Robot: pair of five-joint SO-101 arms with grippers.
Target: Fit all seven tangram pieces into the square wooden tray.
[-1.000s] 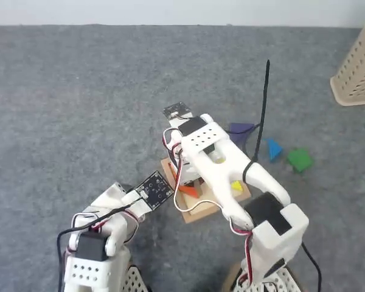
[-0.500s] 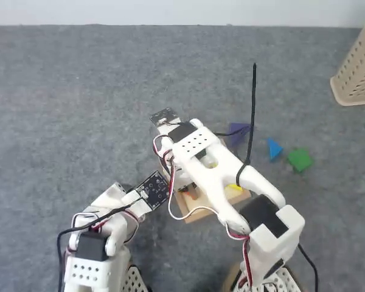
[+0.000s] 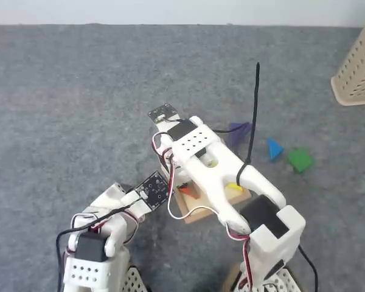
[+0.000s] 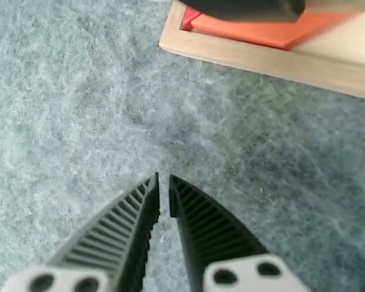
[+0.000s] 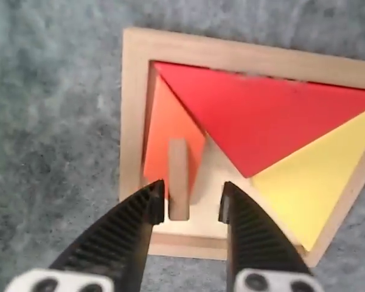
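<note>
The square wooden tray (image 5: 134, 109) lies on grey carpet. It holds a red triangle (image 5: 261, 121), an orange parallelogram (image 5: 170, 131) and a yellow triangle (image 5: 310, 188). A pale wooden-coloured bar (image 5: 178, 179) shows over the orange piece. My right gripper (image 5: 191, 188) hangs open over the tray's edge, with that bar between its fingers. My left gripper (image 4: 163, 179) is shut with nothing in it, low over the carpet just outside the tray (image 4: 243, 55). Beyond the tray, a purple piece (image 3: 240, 131), a blue triangle (image 3: 274, 148) and a green square (image 3: 300, 159) lie loose.
The right arm (image 3: 201, 152) covers most of the tray (image 3: 198, 213) from above. A black cable (image 3: 253, 115) rises from it. A cream slotted basket (image 3: 359, 67) stands at the far right. Open carpet spreads to the left and far side.
The right arm has swung a little left over the tray and now covers more of it. The left arm and the loose pieces have kept still.
</note>
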